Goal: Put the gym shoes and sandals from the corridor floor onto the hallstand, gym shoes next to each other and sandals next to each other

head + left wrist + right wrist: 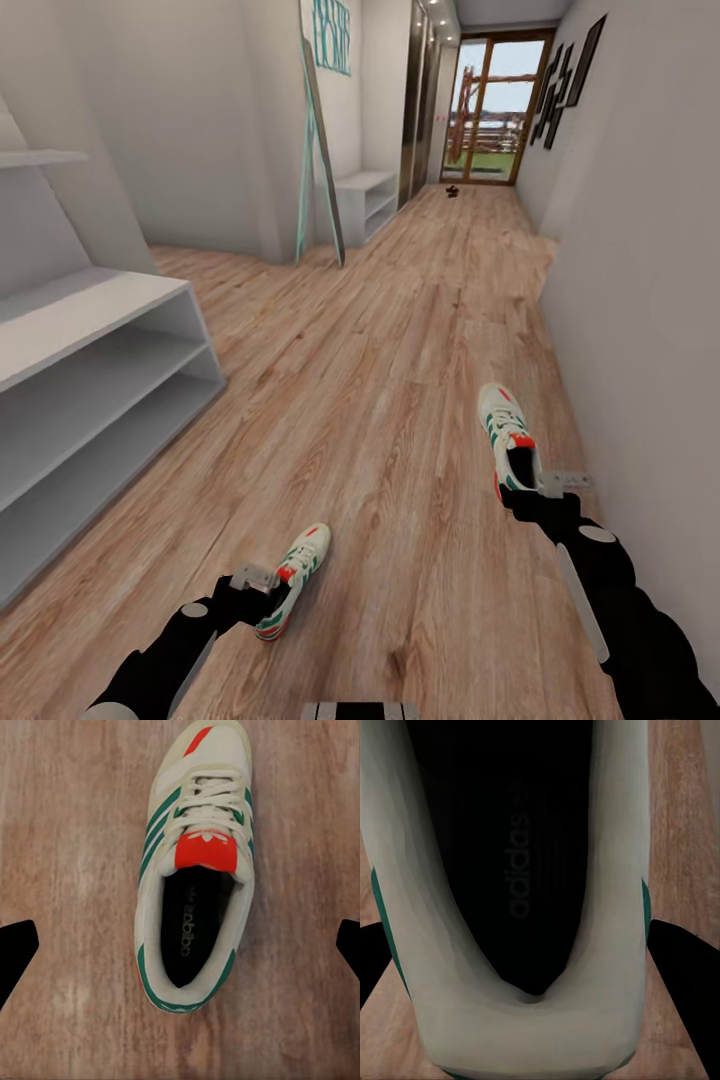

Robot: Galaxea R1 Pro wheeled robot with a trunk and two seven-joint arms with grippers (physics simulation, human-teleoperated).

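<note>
White leather with green stripes: we have one sneaker (296, 577) under our left gripper (262, 588), whose fingers (16, 949) stand wide apart above it, nothing held yet. The other sneaker (507, 437) is near the wall, held by its heel in our right gripper (535, 490), fingers (682, 967) flanking it. Only the first rests on the wood floor (400, 330); the two are well apart, so each arm takes its own. The rack (95, 350) waits to our left.
</note>
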